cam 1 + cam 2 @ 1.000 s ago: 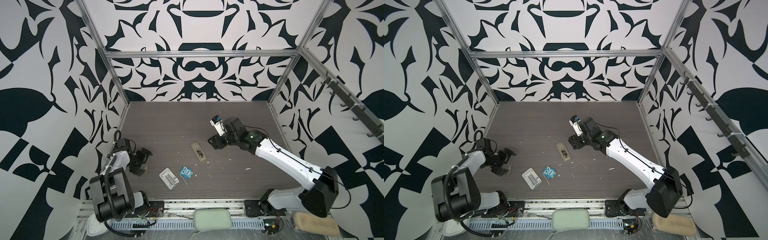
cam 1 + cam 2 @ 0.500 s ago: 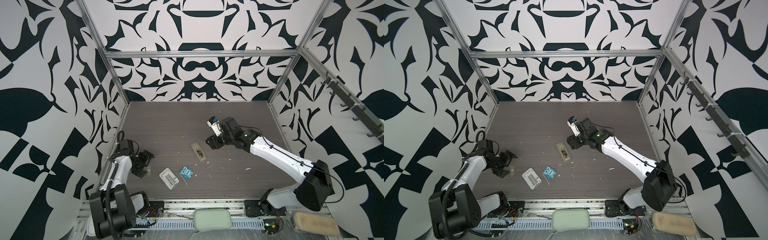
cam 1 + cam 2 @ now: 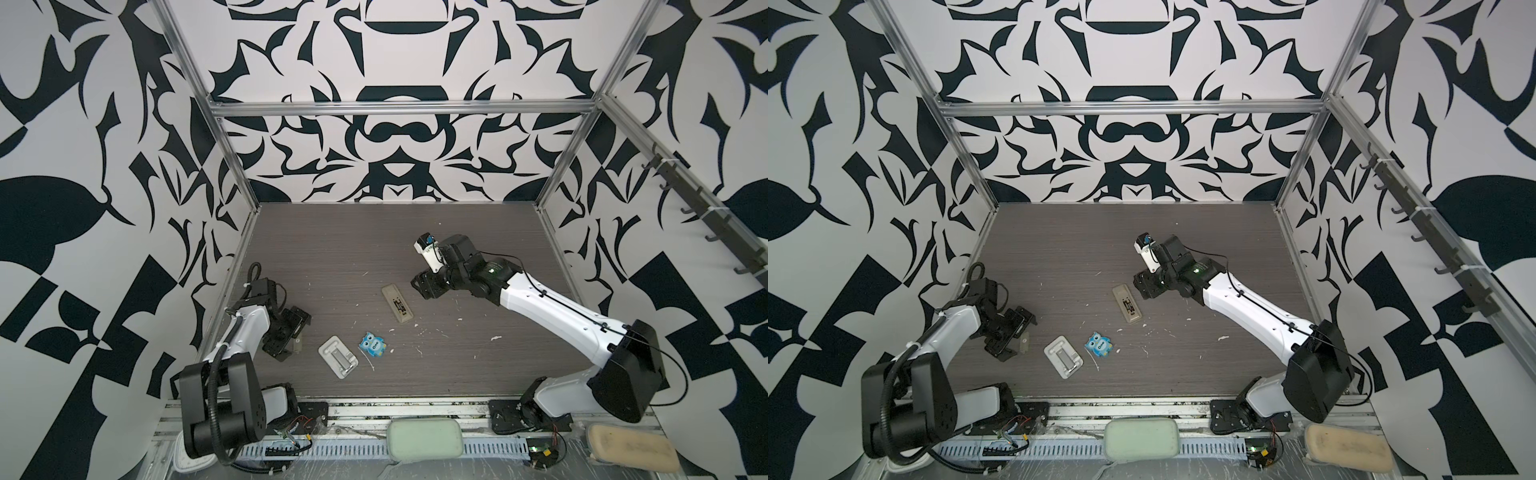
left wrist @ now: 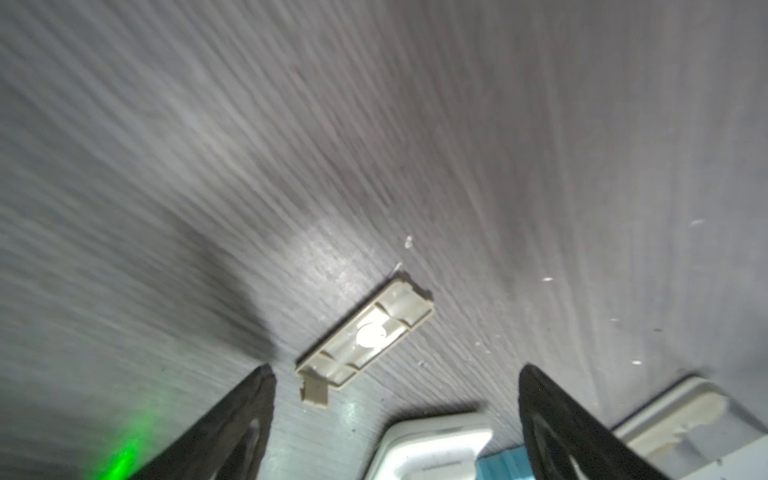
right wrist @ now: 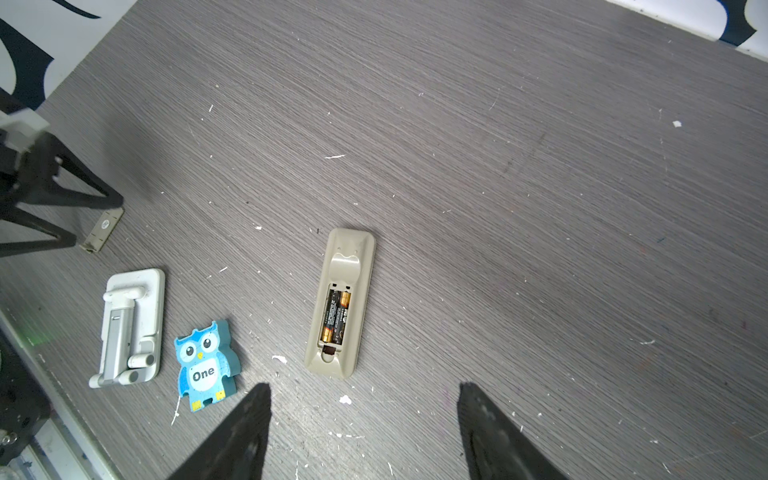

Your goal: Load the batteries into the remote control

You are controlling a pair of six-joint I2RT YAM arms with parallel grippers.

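Note:
The remote control (image 5: 340, 303) lies back up in mid-table, also seen in both top views (image 3: 398, 303) (image 3: 1127, 304). Its bay is uncovered, and the batteries (image 5: 336, 318) sit side by side inside it. My right gripper (image 5: 365, 385) hovers open just off one end of the remote (image 3: 424, 284), holding nothing. A small beige battery cover (image 4: 368, 332) lies on the table at the front left (image 3: 1023, 343). My left gripper (image 4: 397, 370) stands open low over the table, with the cover just beyond its fingertips (image 3: 293, 338).
A white rectangular tray (image 3: 338, 357) with a metal piece and a blue owl-shaped item (image 3: 374, 345) lie between the cover and the remote, near the front edge. White crumbs dot the dark wood table (image 3: 478, 232). Patterned walls close three sides.
The left arm has changed its pose while its gripper stays by the cover, edging slightly toward the front. The right gripper has stayed almost still near the remote.

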